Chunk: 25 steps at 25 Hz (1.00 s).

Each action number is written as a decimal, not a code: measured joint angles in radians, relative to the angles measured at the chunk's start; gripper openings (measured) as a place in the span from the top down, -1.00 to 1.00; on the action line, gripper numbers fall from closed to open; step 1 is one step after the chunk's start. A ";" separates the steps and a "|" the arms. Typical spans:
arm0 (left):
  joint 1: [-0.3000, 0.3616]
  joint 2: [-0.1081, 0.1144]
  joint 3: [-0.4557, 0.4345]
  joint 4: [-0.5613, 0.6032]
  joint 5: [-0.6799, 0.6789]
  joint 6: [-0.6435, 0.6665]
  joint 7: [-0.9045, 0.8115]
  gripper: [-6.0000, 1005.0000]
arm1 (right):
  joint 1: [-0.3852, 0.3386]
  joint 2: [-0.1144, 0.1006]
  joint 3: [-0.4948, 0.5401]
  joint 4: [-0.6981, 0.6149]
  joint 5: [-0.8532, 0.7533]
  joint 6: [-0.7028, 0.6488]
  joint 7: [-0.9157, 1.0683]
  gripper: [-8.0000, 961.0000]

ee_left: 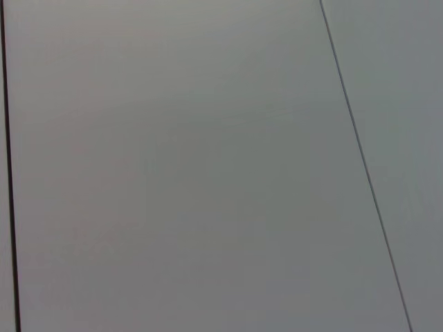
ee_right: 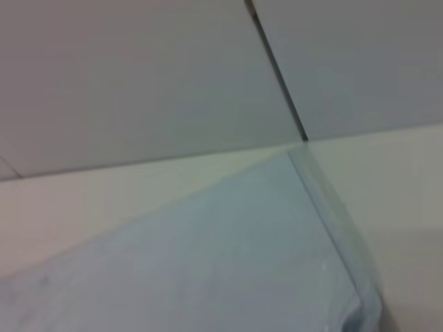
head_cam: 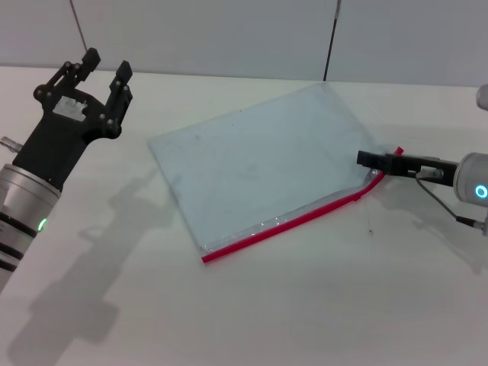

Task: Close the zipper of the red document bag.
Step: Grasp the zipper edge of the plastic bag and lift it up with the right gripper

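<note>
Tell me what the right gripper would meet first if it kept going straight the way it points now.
The right gripper points toward the robot's left, low over the table, at the zipper corner of the red document bag. It would likely meet that raised corner first; contact may already exist.

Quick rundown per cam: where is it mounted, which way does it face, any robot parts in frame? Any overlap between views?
Head: on the head, looking down at table; shows left gripper raised, right gripper at the zipper end of the red document bag.
Left wrist: faces bare wall panels; no robot parts.
Right wrist: low, looking across the bag; no fingers visible.
Shared: head and right wrist both see the bag.
</note>
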 joint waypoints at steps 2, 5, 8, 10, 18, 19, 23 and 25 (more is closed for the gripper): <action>0.000 0.000 0.000 0.000 0.000 0.000 0.000 0.08 | 0.003 0.000 -0.009 -0.004 -0.018 0.000 0.026 -0.23; 0.000 0.000 0.000 0.000 0.000 0.000 -0.001 0.07 | 0.006 0.000 -0.013 -0.006 -0.025 0.001 0.038 -0.18; 0.000 0.000 0.000 0.000 0.000 0.000 0.000 0.07 | 0.007 0.000 -0.013 -0.006 -0.025 0.001 0.043 -0.05; 0.000 0.000 0.000 0.000 0.000 0.000 0.001 0.07 | 0.008 0.000 -0.013 -0.006 -0.025 0.000 0.044 0.04; 0.000 0.000 0.000 0.000 0.000 0.000 0.002 0.07 | 0.008 -0.002 -0.023 -0.004 -0.026 -0.011 0.042 0.60; 0.000 0.000 0.000 0.000 0.000 0.000 0.002 0.07 | 0.009 -0.002 -0.027 -0.003 -0.026 -0.011 0.042 0.64; 0.000 0.000 0.000 0.000 0.000 0.000 0.002 0.07 | 0.015 -0.002 -0.037 -0.001 -0.026 -0.022 0.041 0.78; 0.000 0.000 0.000 0.000 0.000 0.000 0.002 0.07 | 0.016 -0.001 -0.040 -0.002 -0.026 -0.037 0.038 0.85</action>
